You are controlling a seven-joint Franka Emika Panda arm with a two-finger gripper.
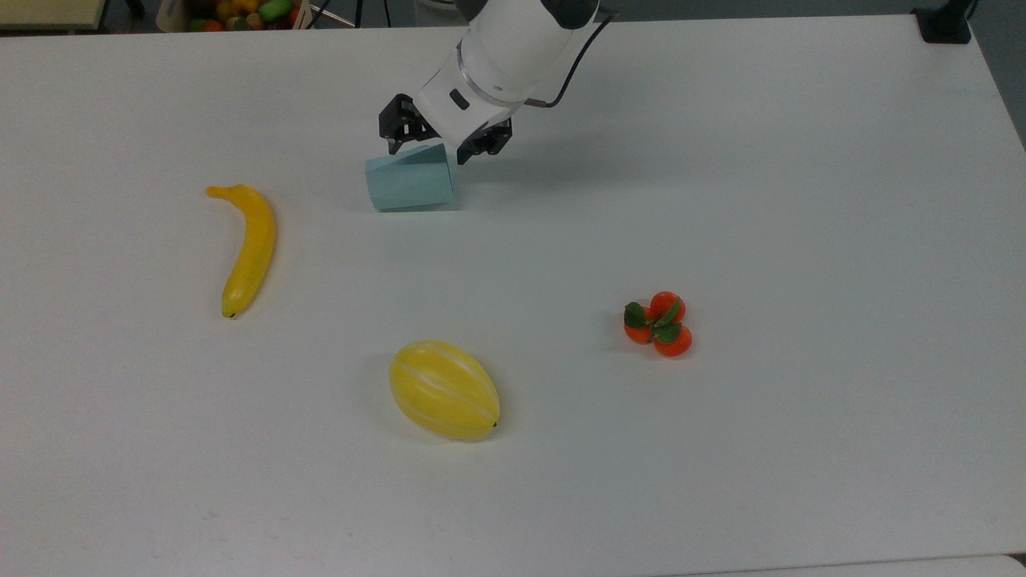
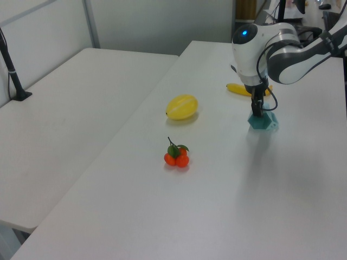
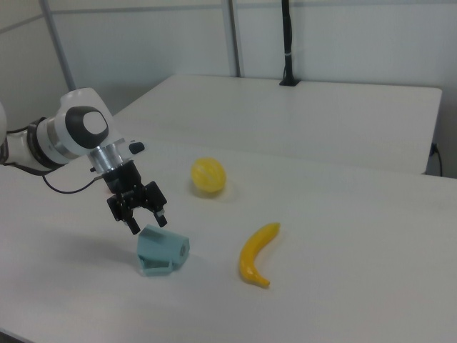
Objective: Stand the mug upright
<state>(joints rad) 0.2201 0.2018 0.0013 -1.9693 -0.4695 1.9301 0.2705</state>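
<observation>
The pale blue faceted mug (image 1: pixel 409 183) lies on its side on the white table (image 1: pixel 721 200), also seen as the mug (image 2: pixel 264 122) and the mug (image 3: pixel 161 251). My gripper (image 1: pixel 426 154) is open, tilted, with its fingers spread just over the mug's far upper edge. In the left view the gripper (image 2: pixel 257 111) hangs right above the mug. In the right view the gripper (image 3: pixel 148 224) sits a little above the mug's top, and I cannot tell whether it touches. The mug's handle shows in the right view.
A banana (image 1: pixel 250 248) lies toward the top view's left, a yellow melon (image 1: pixel 443 389) in front, and a cluster of small orange fruits (image 1: pixel 659 324) toward the top view's right. A bin of fruit (image 1: pixel 240 12) stands beyond the table's far edge.
</observation>
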